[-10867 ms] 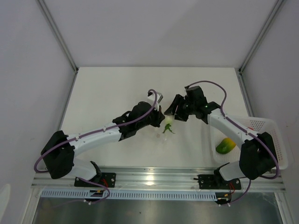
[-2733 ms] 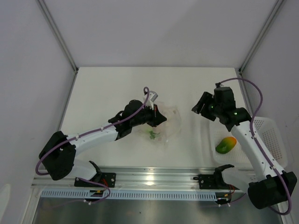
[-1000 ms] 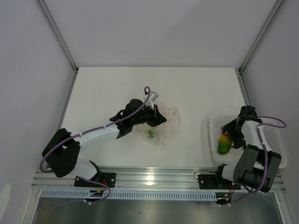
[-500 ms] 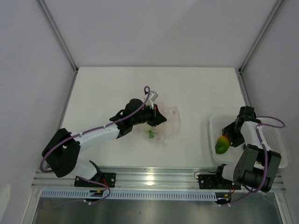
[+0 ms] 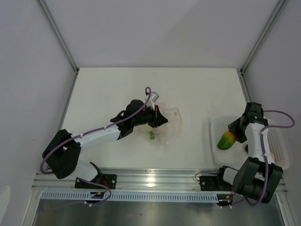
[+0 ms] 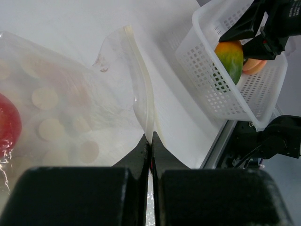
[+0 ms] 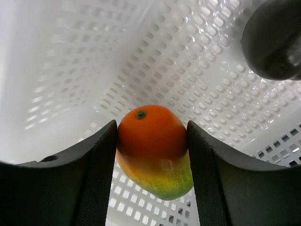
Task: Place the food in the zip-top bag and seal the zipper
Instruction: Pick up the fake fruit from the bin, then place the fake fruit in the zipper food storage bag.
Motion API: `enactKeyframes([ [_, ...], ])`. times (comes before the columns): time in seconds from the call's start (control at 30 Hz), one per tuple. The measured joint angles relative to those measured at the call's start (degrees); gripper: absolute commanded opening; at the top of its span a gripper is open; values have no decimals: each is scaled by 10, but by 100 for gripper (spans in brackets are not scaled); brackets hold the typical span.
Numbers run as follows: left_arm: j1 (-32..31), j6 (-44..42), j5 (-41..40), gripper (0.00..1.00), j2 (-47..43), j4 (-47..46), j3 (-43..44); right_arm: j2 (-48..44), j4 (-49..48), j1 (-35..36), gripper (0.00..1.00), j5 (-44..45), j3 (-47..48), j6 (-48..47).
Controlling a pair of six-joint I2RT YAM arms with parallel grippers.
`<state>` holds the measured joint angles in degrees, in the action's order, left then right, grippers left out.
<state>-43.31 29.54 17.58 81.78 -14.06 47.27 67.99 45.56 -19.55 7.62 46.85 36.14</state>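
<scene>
Clear, crinkly film makes up the zip-top bag [image 5: 170, 123], which lies near the middle of the white table [image 5: 113, 84], roughly square and slumped. Its mouth edge is lifted. The zipper [image 6: 141, 92] is a thin, straight, milky strip along that edge, with a small reddish mark on the film near its far end. The left gripper [image 6: 150, 141] is clamped tight on the zipper's near end, its black fingers pressed together with only the strip between them. Through the film show a glossy red round one [image 6: 7, 129], pale round spots and, in the top view, a green piece [image 5: 152, 135].

Well apart to the right, with bare tabletop between, sits the white slotted plastic basket [image 5: 277, 151], hard against the table's right edge. Inside it the right gripper [image 7: 151, 129] holds a smooth egg-shaped fruit [image 7: 153, 153], orange at the stem end shading to green. Its matte black fingers [image 7: 96, 165] touch the fruit on both flanks. The basket's perforated floor lies beneath the fingers. A dark rounded shape [image 7: 275, 42] lies near the middle of the basket floor, too blurred to identify.
</scene>
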Motion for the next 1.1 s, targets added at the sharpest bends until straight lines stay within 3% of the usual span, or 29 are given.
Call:
enactKeyframes([
  [0.27,0,0,7,0,0,0,0,-58,14,0,19,7,40,-10],
  [0.77,0,0,7,1,0,0,0,-101,31,0,0,4,76,-41],
  [1.1,0,3,12,1,3,-4,0,-139,17,12,0,-90,95,-52],
])
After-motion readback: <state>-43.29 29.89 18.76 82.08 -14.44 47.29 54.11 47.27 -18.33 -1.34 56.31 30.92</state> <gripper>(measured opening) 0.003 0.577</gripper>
